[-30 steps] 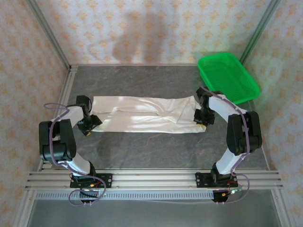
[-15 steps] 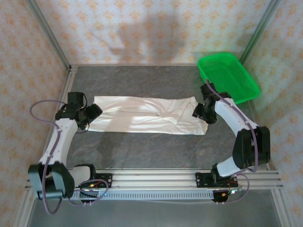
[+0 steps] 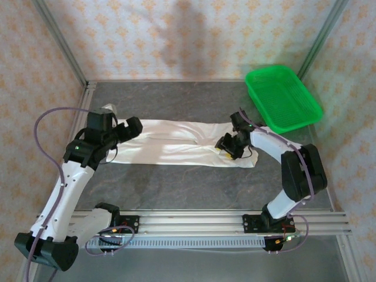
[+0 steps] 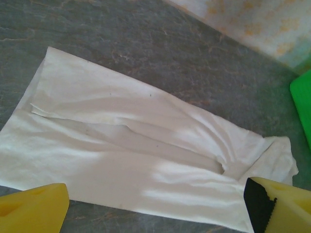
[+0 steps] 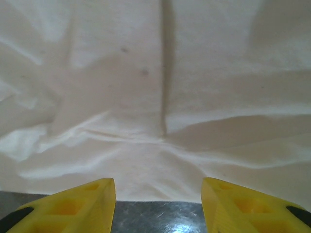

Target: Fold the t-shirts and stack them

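White short-sleeved cloth t-shirt [image 3: 176, 144]: long folded strip. Left gripper [image 4: 148, 206], right gripper [image 5: 158, 194]: jaws apart, empty. Risk: a single-layer pinch would unfold it.

White t-shirt [image 3: 176, 144] lies as a long folded strip on the grey table [image 3: 176, 188]. Left gripper [image 3: 133, 127] over its left end, right gripper [image 3: 227, 147] near its right end. Green basket [image 3: 283, 98] far right.

arms [image 3: 66, 187]: white links, black joints | cables [image 3: 44, 117]: purple | gripper fingers [image 5: 73, 204]: yellow
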